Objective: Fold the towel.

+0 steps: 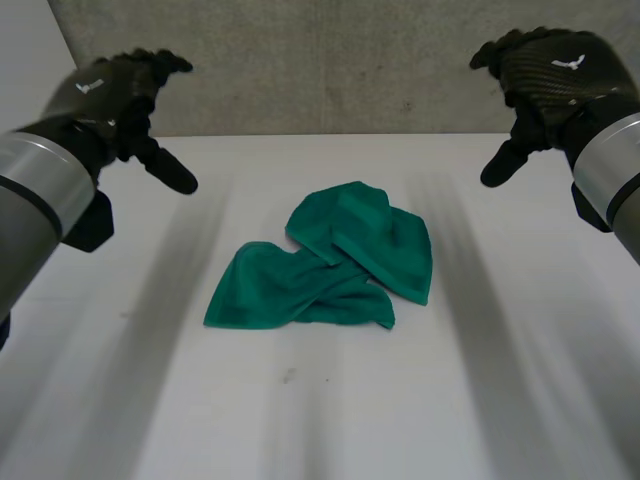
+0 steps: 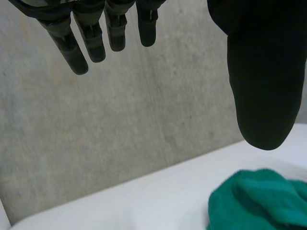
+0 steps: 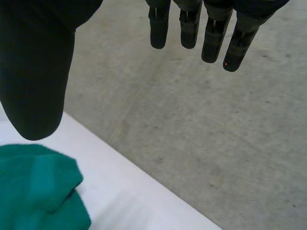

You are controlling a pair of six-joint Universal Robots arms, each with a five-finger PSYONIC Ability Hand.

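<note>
Towel (image 1: 300, 290) lies crumpled on table (image 1: 320, 420); unfolded.

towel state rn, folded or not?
Not folded. The green towel lies crumpled in a loose heap on the white table, its layers overlapping unevenly. Left hand and right hand hover open above, apart from it.

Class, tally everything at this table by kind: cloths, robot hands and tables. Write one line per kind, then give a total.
green towel: 1
black hands: 2, the left hand and the right hand
white table: 1
Total: 4
</note>
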